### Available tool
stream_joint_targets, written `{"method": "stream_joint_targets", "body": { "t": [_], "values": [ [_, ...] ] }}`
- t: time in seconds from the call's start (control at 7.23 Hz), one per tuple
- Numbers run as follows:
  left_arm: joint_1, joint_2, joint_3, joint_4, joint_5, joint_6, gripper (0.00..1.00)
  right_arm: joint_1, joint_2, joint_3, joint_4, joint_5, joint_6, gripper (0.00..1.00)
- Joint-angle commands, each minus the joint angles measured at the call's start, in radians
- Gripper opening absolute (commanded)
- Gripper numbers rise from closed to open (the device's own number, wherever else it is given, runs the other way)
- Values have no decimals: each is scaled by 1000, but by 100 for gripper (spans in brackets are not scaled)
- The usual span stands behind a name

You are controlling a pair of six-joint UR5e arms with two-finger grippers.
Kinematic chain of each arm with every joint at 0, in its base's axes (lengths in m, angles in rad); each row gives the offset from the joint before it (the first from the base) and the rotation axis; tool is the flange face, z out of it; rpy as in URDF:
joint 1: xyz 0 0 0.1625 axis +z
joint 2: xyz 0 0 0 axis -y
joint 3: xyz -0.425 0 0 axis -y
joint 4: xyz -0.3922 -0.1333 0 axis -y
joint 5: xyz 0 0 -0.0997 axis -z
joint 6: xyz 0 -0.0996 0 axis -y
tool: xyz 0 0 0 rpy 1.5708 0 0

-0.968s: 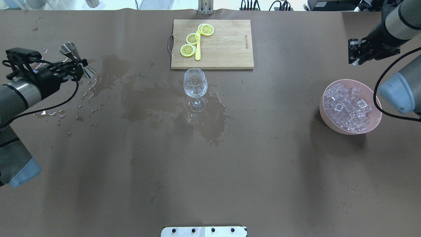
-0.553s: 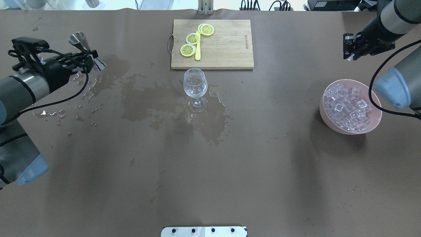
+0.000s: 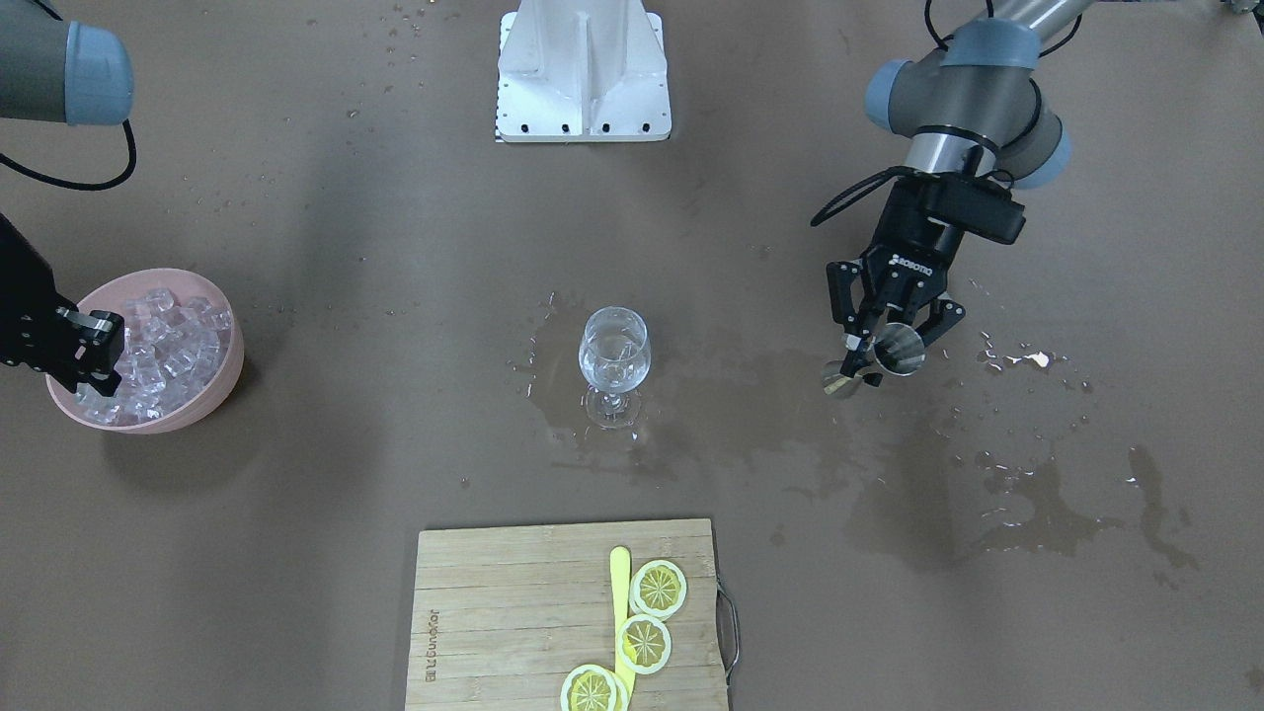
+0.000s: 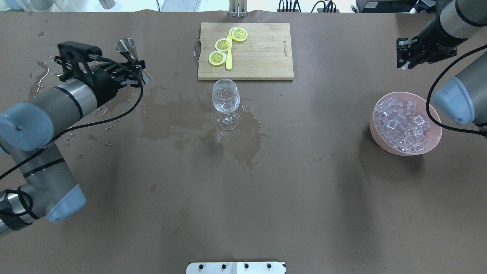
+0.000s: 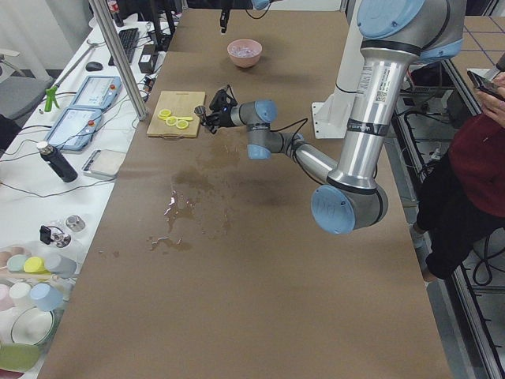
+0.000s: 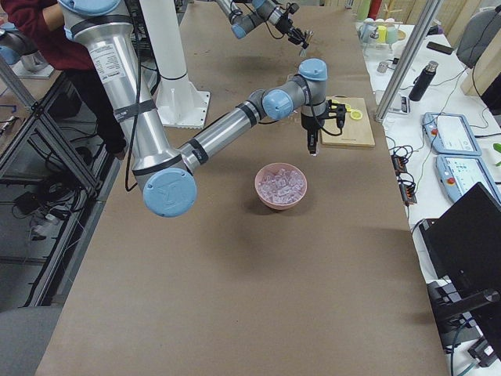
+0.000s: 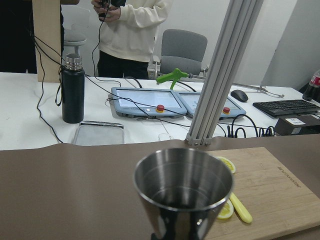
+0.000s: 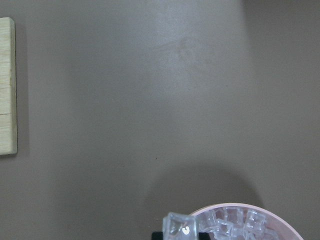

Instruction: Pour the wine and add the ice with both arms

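My left gripper [image 4: 139,72] is shut on the waist of a steel jigger [image 4: 128,46], held in the air left of the wine glass [image 4: 226,99]; it also shows in the front view [image 3: 884,351]. The jigger [image 7: 182,192] shows at the bottom middle of the left wrist view, with its mouth up. The glass stands upright in a wet patch, with barely visible clear liquid in its bowl. My right gripper [image 4: 404,62] is shut on one ice cube [image 8: 179,227], raised beyond the pink bowl [image 4: 374,129], which is full of ice cubes [image 4: 403,123].
A wooden cutting board [image 4: 262,53] with lemon slices [image 4: 222,44] and a yellow knife lies just behind the glass. Water puddles and drops [image 4: 243,144] spread from the glass to the table's left side. The white base block [image 3: 583,69] is at the robot's edge.
My left arm has swung right and toward the far edge with the jigger, nearer the glass. My right gripper rose slightly away from the bowl, then held still.
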Motion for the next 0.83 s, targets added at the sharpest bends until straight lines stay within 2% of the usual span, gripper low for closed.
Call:
{"method": "stream_joint_targets", "body": {
  "t": [0.0,0.28,0.69],
  "values": [
    [80,-67,-46,167,93,77,0,29,2,8,-59,24,-19,28],
    [158,-104,-42,219,189,194,0,32,44,2,-129,27,-41,27],
    [179,-173,-45,328,207,283,0,49,46,6,-159,52,-75,27]
  ]
}}
